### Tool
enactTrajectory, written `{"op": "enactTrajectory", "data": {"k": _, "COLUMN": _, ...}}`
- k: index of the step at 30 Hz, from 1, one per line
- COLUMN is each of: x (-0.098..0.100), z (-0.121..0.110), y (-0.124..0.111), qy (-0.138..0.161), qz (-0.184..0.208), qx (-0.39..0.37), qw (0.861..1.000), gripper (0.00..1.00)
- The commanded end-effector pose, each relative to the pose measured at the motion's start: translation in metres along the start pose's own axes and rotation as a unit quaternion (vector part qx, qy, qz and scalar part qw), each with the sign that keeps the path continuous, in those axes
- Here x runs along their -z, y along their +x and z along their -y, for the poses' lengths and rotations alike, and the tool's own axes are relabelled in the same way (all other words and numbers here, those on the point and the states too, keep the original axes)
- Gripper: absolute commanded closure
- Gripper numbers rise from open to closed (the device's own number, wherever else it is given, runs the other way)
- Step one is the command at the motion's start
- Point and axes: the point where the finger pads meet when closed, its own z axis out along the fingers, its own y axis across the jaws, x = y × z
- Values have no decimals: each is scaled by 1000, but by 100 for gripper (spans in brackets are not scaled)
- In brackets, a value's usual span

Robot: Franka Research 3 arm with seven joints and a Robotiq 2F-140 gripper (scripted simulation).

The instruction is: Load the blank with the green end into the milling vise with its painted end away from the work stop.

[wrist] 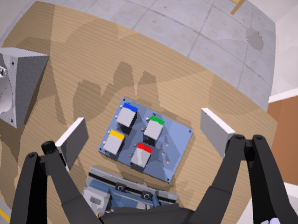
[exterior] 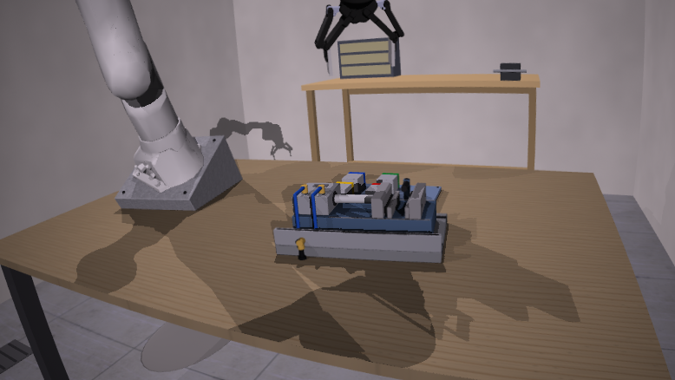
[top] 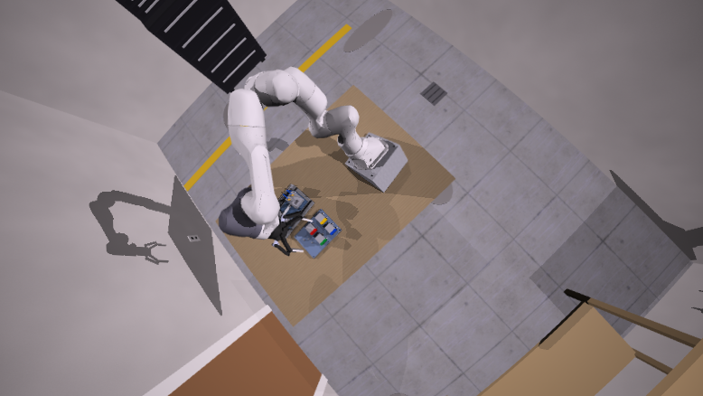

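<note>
Several grey blanks lie on the blue infeed plate (wrist: 147, 140). The one with the green end (wrist: 153, 127) lies near the middle of the plate's far edge in the wrist view, beside those with a blue end (wrist: 127, 115), a yellow end (wrist: 113, 143) and a red end (wrist: 141, 155). The green end also shows in the top view (top: 321, 240) and the exterior view (exterior: 389, 175). The milling vise (exterior: 361, 200) stands next to the plate, its jaws apart with nothing between them. My gripper (exterior: 359, 44) hangs high above the vise and plate, fingers wide open and empty.
The robot base (exterior: 177, 177) stands on the wooden table to the left of the vise. A yellow-handled lever (exterior: 300, 246) sticks out of the vise's raised plate at the front. A side table (exterior: 420, 82) with a drawer box stands behind.
</note>
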Motion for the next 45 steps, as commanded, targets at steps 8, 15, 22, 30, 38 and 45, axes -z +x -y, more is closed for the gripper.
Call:
{"op": "enactTrajectory", "data": {"k": 8, "x": 1, "z": -2, "y": 2, "qy": -8, "qz": 79, "qx": -90, "qw": 993, "gripper": 0}}
{"op": "enactTrajectory", "data": {"k": 15, "x": 4, "z": 5, "y": -4, "qy": -5, "qz": 80, "qx": -90, "qw": 993, "gripper": 0}}
{"op": "enactTrajectory", "data": {"k": 22, "x": 4, "z": 5, "y": -4, "qy": -5, "qz": 80, "qx": -90, "qw": 993, "gripper": 0}}
{"op": "enactTrajectory", "data": {"k": 30, "x": 7, "z": 15, "y": -15, "qy": 51, "qz": 32, "qx": 83, "qw": 995, "gripper": 0}}
{"op": "enactTrajectory", "data": {"k": 38, "x": 7, "z": 15, "y": -15, "qy": 51, "qz": 32, "qx": 83, "qw": 995, "gripper": 0}}
{"op": "enactTrajectory", "data": {"k": 45, "x": 7, "z": 14, "y": -14, "qy": 62, "qz": 33, "qx": 124, "qw": 990, "gripper": 0}}
